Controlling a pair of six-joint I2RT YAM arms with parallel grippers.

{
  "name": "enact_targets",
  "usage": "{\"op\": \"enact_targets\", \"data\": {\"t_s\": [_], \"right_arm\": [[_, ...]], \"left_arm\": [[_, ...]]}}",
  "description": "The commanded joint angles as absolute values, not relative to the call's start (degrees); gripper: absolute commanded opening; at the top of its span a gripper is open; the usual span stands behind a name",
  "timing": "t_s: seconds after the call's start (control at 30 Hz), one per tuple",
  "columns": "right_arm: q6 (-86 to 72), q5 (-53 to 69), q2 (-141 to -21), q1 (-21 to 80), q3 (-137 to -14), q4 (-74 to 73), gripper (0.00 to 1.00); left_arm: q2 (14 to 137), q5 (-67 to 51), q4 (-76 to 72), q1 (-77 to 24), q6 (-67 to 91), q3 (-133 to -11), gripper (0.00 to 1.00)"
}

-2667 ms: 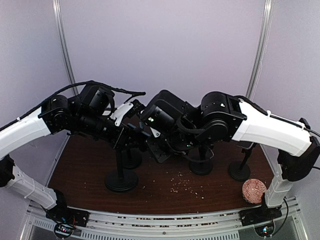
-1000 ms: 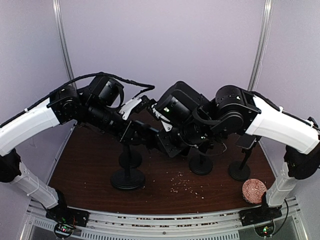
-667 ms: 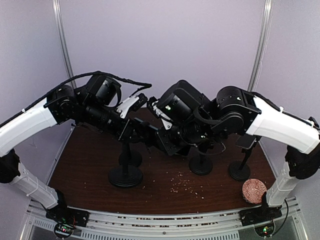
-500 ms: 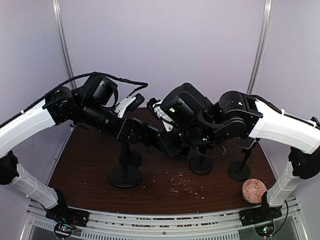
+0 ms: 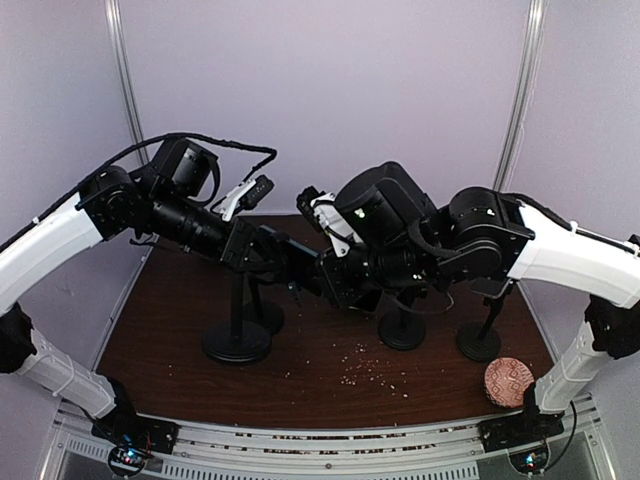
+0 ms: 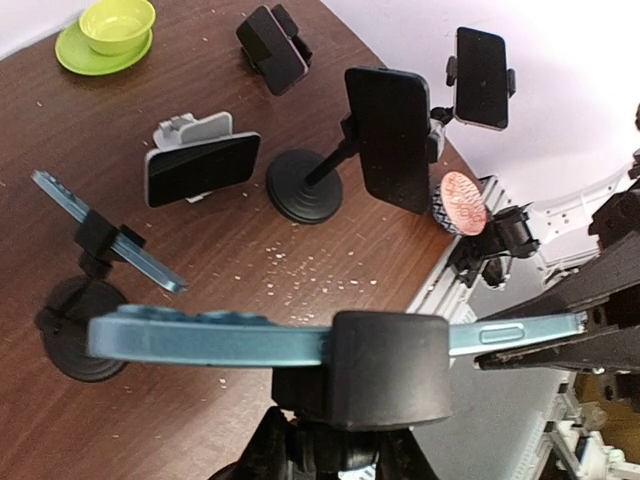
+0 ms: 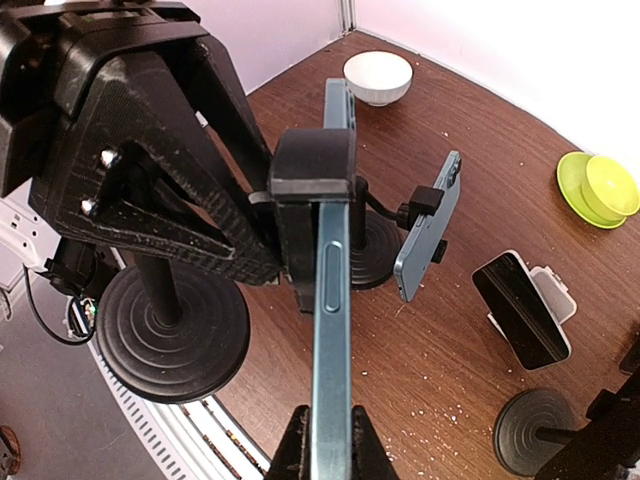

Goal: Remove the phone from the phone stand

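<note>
Our right jaws pinch the slim blue phone [image 7: 332,300] by its edge. It sits in the black plastic stand clamp [image 7: 310,175], which our left jaws grip. Pulling askew could jam it, or the phone might slip and drop.

We see the phone [image 7: 331,330] with a smooth, satin blue edge that looks like metal. The phone stand [image 7: 312,165] has a matt black plastic clamp and a ribbed base. The table [image 6: 230,250] is smooth, dark wood grain. At eleven o'clock in the left wrist view, a green bowl [image 6: 117,22] looks glossy.
</note>
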State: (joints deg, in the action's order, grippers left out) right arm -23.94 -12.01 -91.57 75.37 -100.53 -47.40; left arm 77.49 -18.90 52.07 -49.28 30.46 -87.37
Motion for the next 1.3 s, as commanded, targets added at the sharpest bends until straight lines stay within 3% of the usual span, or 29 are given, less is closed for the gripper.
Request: {"op": "enact_targets", "data": {"t_s": [0.0,0.63,1.27], "right_arm": [[-25.4,-7.1,-91.1,76.3,-107.4,-43.8,0.00],[-23.4,4.3,-90.5,76.2,-105.0,-43.3,0.00],[-21.5,3.5,-90.4,76.4,-103.4,-42.7,0.00]], "left_arm": [[80.2,-6.3,57.3,-49.8,25.4,-92.8,0.00],[77.4,7.2,58.5,-53.4,21.8,-92.4,0.00],[71.5,-5.5,47.5,-48.5,32.5,-82.7,0.00]]}}
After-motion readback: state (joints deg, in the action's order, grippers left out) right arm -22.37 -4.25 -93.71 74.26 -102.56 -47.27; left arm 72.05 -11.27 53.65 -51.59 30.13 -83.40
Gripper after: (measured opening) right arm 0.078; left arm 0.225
